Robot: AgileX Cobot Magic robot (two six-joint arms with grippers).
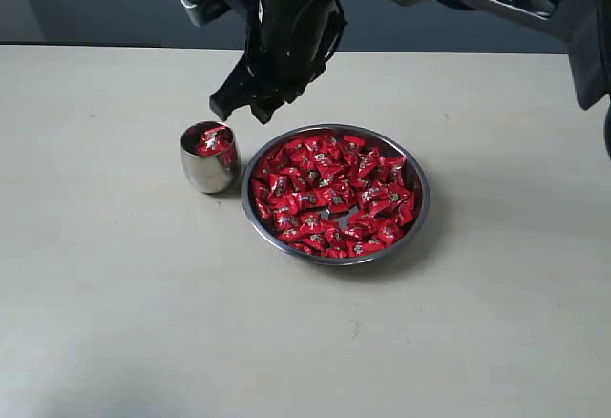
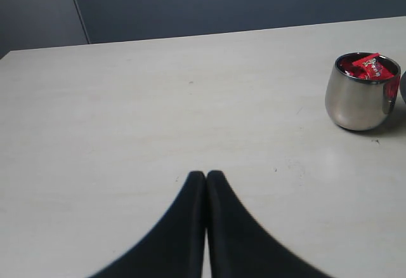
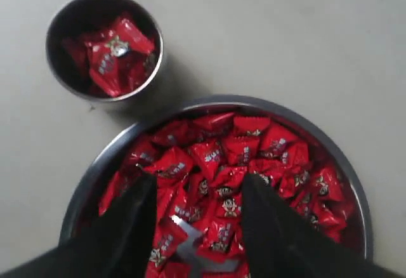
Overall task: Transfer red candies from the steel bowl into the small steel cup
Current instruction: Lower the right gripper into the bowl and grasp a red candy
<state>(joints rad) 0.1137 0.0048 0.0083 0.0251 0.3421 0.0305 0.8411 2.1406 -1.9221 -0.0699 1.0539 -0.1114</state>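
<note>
Both differ: right end effector (image 3: 198, 189) partly open, empty, over steel bowl (image 3: 209, 100); left end effector (image 2: 206, 175) pressed together

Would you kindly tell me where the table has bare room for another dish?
The table is bare left of the small steel cup, right of the steel bowl, and across the foreground. It is crowded where cup and bowl stand close, with the right gripper hanging above.

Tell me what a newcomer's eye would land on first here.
A heap of red candies fills the steel bowl at the middle of the pale table. Just left of it in the exterior view stands the small steel cup, a few candies already inside. The right gripper, open and empty, hangs above the bowl's far-left rim.
</note>
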